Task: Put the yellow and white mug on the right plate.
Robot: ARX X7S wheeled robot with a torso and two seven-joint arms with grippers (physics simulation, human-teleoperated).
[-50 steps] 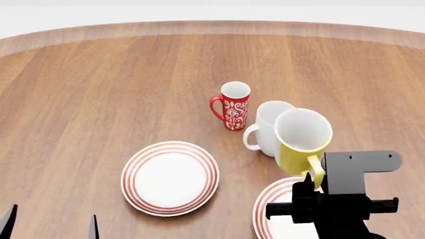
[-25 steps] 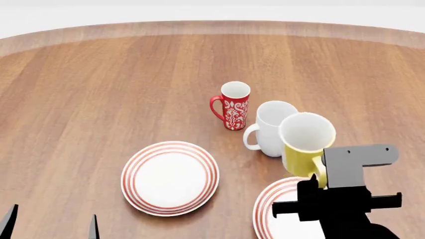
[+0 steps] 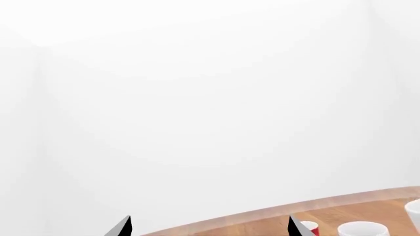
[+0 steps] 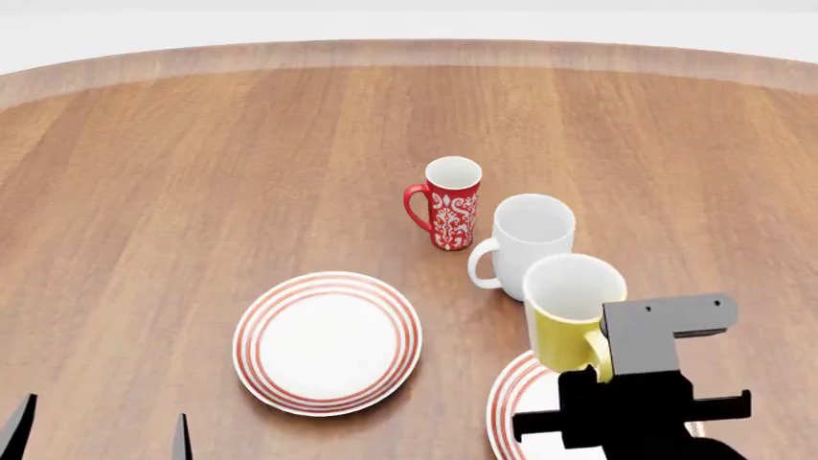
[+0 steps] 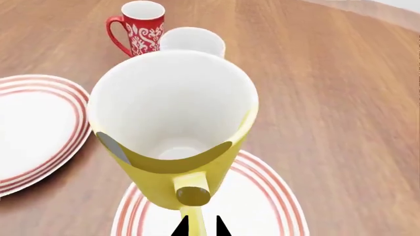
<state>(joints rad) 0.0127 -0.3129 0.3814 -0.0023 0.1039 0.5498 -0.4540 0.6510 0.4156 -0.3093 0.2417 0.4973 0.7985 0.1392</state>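
Between the right gripper [image 5: 196,227]'s two dark fingertips [image 5: 180,229], the yellow loop handle of the short yellow and white mug [image 4: 569,311] is being pinched tight, the mug hanging beyond them above the red-ringed white right plate [image 4: 518,398]; lowering and release are remaining. The left gripper [image 3: 208,227] is idling, fingers parted, holding nothing.
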